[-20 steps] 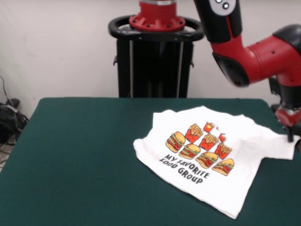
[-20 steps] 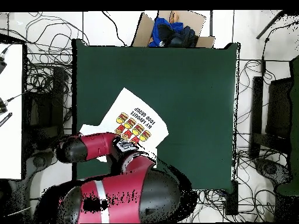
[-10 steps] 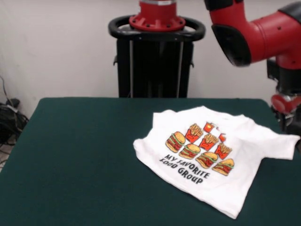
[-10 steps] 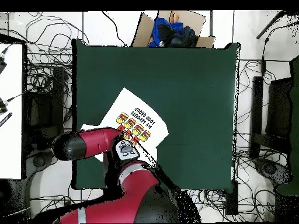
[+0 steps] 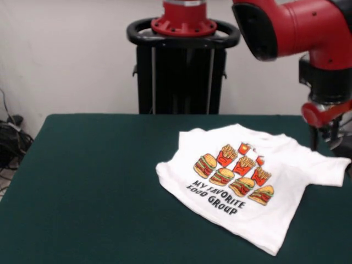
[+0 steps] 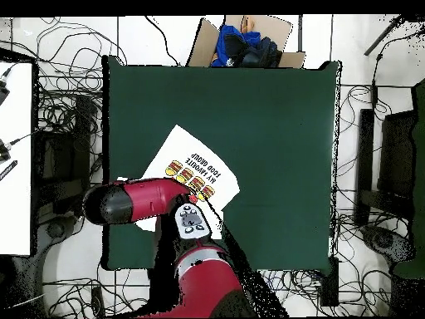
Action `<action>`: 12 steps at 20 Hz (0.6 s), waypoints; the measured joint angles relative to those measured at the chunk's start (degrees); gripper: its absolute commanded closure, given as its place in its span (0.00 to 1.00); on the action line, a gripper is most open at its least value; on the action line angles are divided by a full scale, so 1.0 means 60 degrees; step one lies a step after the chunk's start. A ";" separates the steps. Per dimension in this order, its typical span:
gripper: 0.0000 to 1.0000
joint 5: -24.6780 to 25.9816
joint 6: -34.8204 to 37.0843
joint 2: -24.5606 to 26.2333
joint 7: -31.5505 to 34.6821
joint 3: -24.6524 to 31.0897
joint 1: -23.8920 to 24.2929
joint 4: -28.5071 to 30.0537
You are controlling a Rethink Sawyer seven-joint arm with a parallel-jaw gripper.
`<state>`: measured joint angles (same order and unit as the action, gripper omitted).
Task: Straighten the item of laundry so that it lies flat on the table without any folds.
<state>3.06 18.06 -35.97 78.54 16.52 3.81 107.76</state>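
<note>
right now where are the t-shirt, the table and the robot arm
t-shirt (image 5: 286,165), front view, plain white cloth right of the print
table (image 5: 93,181), front view, bare green top left of the shirt
robot arm (image 5: 300,25), front view, red upper link

The table has a dark green matte top, rectangular and much wider than what lies on it. Only one thing rests directly on it: a small white T-shirt, print side up, showing orange-red burgers, fries and drinks above the black words "MY FAVORITE FOOD GROUP". In the front view the shirt lies turned at an angle on the right part of the top, one sleeve reaching toward the right edge. The left part of the top is bare green.
</note>
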 measured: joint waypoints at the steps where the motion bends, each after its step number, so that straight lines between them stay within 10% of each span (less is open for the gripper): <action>1: 0.00 0.0000 0.0000 -0.0058 0.0000 -0.0026 0.0088 0.0026; 12: 0.00 0.0693 0.0079 -0.0169 0.0000 -0.0383 0.1405 0.0306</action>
<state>7.22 18.54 -36.98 78.54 14.22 12.24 109.60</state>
